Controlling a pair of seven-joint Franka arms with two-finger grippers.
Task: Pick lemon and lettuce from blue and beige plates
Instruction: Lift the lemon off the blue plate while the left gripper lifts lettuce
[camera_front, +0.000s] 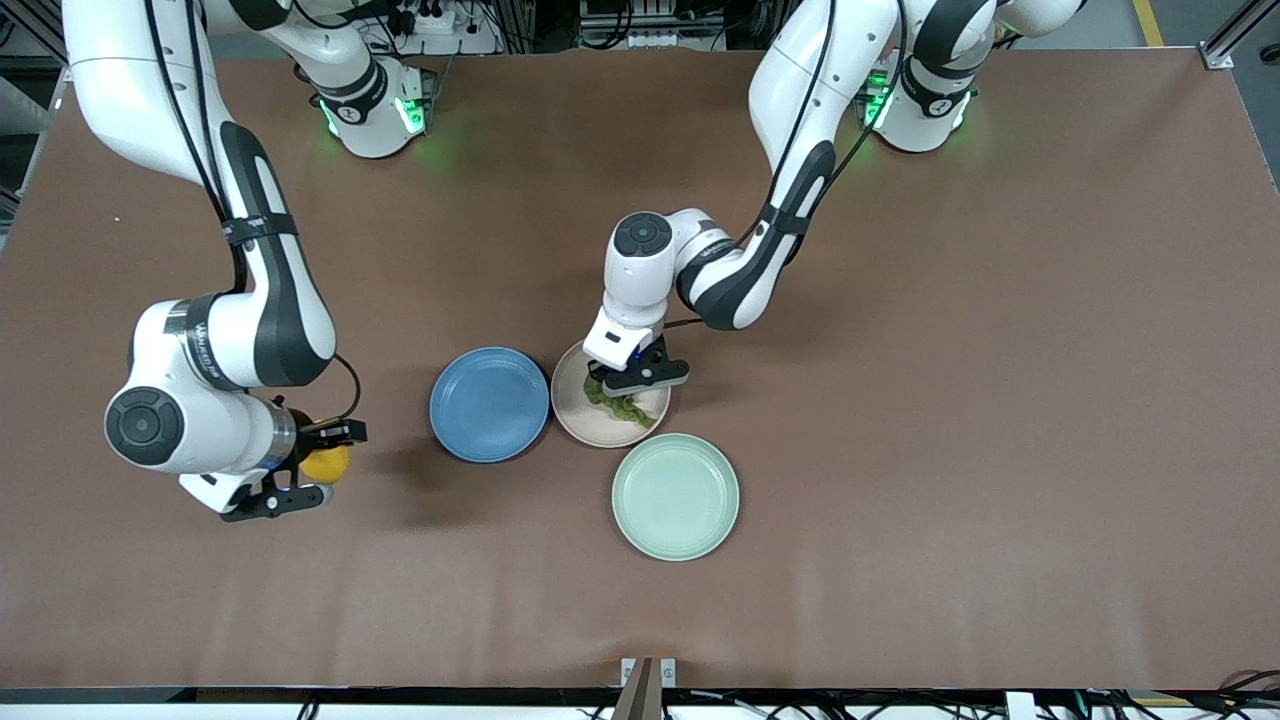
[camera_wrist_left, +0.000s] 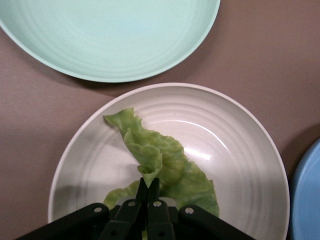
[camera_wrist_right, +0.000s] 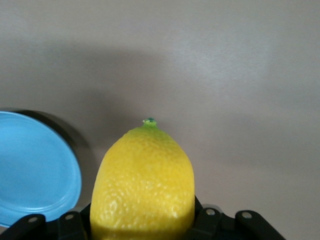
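My right gripper is shut on the yellow lemon and holds it over bare table beside the empty blue plate, toward the right arm's end. The lemon fills the right wrist view, with the blue plate's rim beside it. My left gripper is over the beige plate, shut on a fold of the green lettuce. In the left wrist view the fingertips pinch the leaf, whose rest still lies on the beige plate.
An empty mint-green plate lies just nearer the camera than the beige plate; it also shows in the left wrist view. The three plates sit close together mid-table on the brown tabletop.
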